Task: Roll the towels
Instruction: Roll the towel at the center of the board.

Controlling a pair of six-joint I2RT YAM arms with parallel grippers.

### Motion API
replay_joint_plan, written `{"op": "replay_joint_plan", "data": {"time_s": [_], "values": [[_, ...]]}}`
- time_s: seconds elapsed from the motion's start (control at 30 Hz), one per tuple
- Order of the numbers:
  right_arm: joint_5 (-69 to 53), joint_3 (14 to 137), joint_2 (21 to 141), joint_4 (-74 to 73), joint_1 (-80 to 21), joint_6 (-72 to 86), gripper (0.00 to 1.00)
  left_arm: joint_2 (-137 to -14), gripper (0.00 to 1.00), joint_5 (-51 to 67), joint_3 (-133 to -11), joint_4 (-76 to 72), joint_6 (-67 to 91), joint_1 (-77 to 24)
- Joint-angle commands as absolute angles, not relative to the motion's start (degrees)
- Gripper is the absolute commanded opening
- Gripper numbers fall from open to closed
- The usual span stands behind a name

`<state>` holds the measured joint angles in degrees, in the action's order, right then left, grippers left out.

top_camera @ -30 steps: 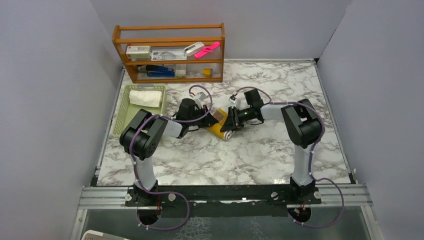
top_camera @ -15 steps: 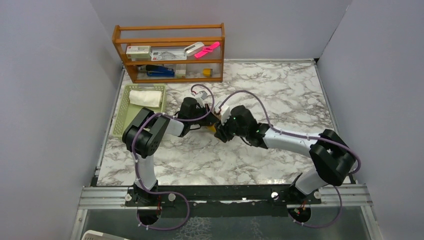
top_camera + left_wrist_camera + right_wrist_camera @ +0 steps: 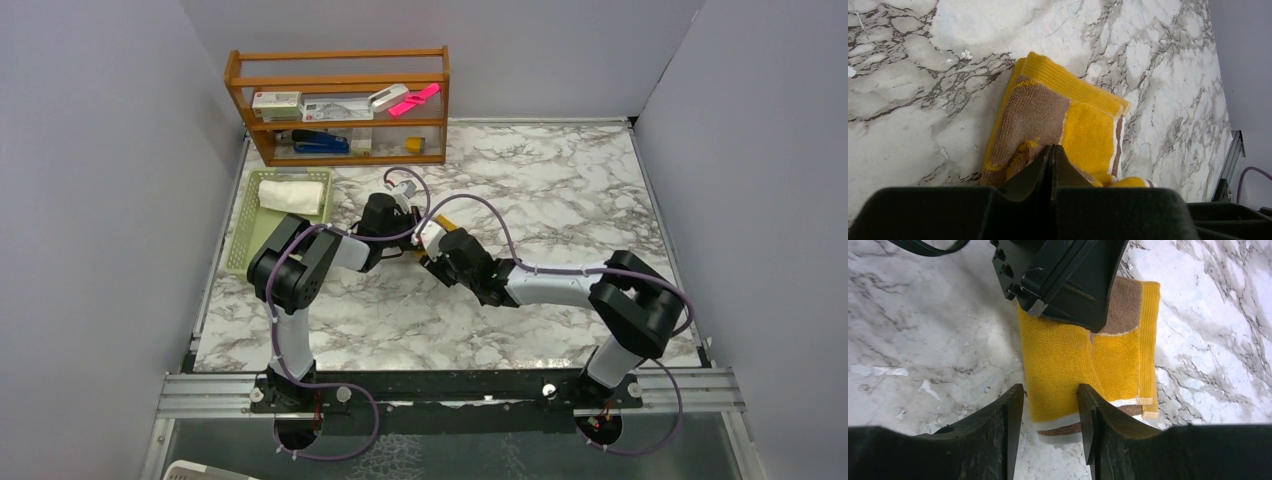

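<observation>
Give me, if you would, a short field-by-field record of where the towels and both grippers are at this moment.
yellow towel: folded, lying on the marble table between the two grippers
white towel: rolled, lying in the green basket
left gripper: shut, pinching bunched cloth at one end of the yellow towel
right gripper: open at the opposite end, one finger beside the towel's edge, the other over it
wooden rack: at the table's back edge, small items on its shelves
</observation>
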<state>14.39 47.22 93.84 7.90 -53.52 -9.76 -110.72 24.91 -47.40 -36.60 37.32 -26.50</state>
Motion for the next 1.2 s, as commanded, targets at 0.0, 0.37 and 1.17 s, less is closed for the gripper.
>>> {"op": "replay_joint_plan", "data": {"time_s": [0.0, 0.37, 1.17], "values": [[19.6, 49.3, 98.0, 8.4, -53.9, -11.4, 0.45, -114.3, 0.02, 21.7, -46.7, -28.6, 33.6, -26.4], [20.3, 54.7, 106.5, -0.3, -54.3, -7.5, 0.32, -114.5, 0.02, 22.7, -48.6, -26.9, 33.2, -26.4], [-30.0, 62.3, 106.0, -12.5, -38.6, 16.9, 0.12, -82.8, 0.09, 26.2, -38.1, -24.1, 38.7, -17.4]]}}
